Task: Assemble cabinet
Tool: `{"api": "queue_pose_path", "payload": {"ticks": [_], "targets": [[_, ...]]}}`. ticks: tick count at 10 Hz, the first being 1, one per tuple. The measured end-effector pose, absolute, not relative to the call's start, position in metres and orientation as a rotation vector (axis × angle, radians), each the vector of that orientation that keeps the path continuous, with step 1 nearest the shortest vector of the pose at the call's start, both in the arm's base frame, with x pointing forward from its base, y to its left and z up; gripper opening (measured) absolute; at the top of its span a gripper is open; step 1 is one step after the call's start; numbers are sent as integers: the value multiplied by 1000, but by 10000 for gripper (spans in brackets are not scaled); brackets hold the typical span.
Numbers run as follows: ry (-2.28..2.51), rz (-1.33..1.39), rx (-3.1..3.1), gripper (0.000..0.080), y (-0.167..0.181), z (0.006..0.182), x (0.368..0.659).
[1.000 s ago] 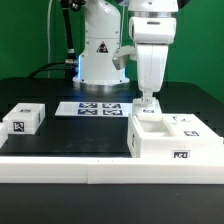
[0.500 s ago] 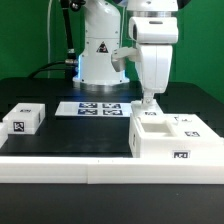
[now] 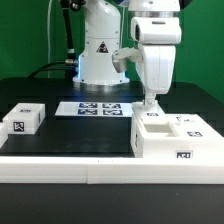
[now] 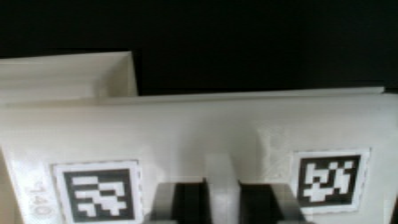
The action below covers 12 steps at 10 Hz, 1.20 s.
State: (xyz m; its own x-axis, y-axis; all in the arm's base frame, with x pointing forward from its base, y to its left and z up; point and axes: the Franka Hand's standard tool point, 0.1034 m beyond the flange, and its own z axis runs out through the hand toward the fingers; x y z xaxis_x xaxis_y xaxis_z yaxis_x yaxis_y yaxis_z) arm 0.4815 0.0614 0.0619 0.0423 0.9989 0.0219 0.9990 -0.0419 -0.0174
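Hand (image 3: pixel 152 104) above open-topped cabinet (image 3: pixel 176 143)

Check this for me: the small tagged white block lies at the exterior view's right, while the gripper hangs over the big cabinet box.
Wrong on one count: the small tagged white block lies at the exterior view's left, as the exterior view shows. The gripper does hang over the big cabinet box.
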Motion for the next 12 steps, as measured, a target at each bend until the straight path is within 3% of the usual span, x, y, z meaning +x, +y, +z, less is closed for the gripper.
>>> {"api": "queue_pose_path", "payload": {"ticks": [8, 12], "targets": [[-2158, -78, -2260, 69, 60, 62, 555], [-2162, -84, -2261, 69, 60, 62, 560]]}}
